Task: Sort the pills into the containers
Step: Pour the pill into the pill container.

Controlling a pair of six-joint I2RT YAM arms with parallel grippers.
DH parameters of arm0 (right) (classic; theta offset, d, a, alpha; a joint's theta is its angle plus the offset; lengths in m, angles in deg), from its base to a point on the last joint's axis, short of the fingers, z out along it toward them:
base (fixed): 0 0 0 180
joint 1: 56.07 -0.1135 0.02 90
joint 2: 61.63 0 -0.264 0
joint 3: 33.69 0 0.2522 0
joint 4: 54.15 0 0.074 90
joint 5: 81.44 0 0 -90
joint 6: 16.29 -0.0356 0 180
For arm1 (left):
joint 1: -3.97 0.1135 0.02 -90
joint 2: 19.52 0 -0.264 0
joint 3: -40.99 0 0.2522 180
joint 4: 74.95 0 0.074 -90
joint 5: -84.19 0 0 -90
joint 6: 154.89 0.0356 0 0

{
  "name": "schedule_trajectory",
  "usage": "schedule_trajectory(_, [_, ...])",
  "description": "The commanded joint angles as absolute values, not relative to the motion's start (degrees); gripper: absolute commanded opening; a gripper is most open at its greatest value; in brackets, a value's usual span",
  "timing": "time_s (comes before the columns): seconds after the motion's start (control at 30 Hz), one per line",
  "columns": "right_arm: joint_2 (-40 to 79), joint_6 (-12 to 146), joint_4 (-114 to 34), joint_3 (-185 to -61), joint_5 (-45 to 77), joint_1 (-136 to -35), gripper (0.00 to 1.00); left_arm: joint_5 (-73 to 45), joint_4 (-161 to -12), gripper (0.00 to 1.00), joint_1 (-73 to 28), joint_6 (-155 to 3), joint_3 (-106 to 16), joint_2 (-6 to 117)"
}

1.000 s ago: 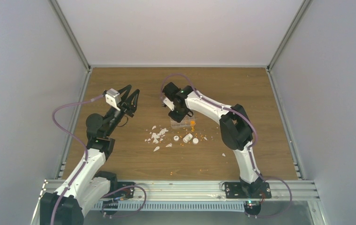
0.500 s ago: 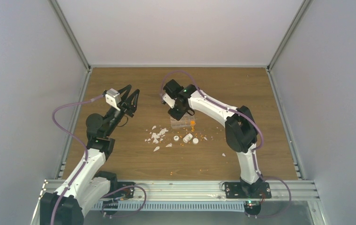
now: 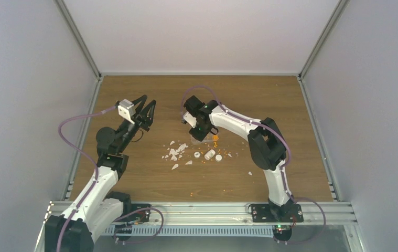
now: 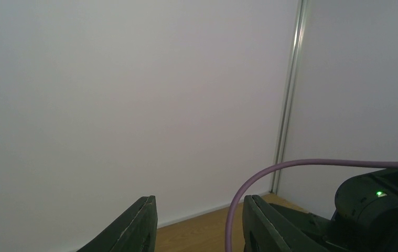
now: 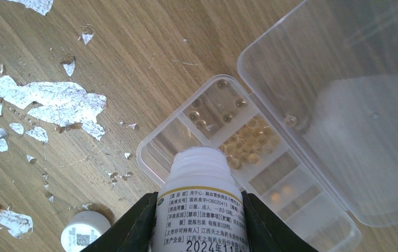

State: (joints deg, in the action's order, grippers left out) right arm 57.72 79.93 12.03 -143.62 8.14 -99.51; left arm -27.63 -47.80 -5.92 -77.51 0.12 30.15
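1. Gripping a white cylindrical plastic vial with a printed label [image 5: 202,215], the right gripper [image 5: 199,223] is found with its jaws set fairly wide, one finger on each side of the vial body.
2. The vial is uncapped and its mouth is directed at the flat clear plastic organiser box [image 5: 145,155]. Whether mouth and box touch cannot be told.
3. The organiser box is located on the brown wooden bench [image 3: 270,94], near its middle, with the clear hinged lid [image 5: 343,105] laid open beside it.
4. The tiny orange-yellow pills [image 5: 249,139] are recorded mainly as a cluster in the compartment just beyond the vial mouth. A few are noted in the adjoining corner compartment and one or two in compartments further along.
5. More orange grains are seen loose on the bench beside the box in the top view.
6. Irregular white flakes [image 5: 55,102] are scattered on the bench near the box, and a second small white vial [image 5: 84,231] is observed among them.
7. The left gripper [image 4: 198,205] is held raised, well apart from the box, jaws wide and holding nothing, facing the pale enclosure wall [image 4: 107,105].
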Motion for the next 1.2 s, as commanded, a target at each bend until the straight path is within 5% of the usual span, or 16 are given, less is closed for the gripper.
schedule_trajectory(0.0, [60.2, 80.5, 10.7, -143.1, 9.9, -99.9, 0.67, -27.3, -46.4, 0.99, -5.5, -76.8, -1.2, 30.4])
schedule_trajectory(1.17, [58.3, 80.1, 9.7, -144.6, 6.2, -99.2, 0.66, -27.2, -46.3, 0.99, -5.5, -76.8, -1.2, 30.4])
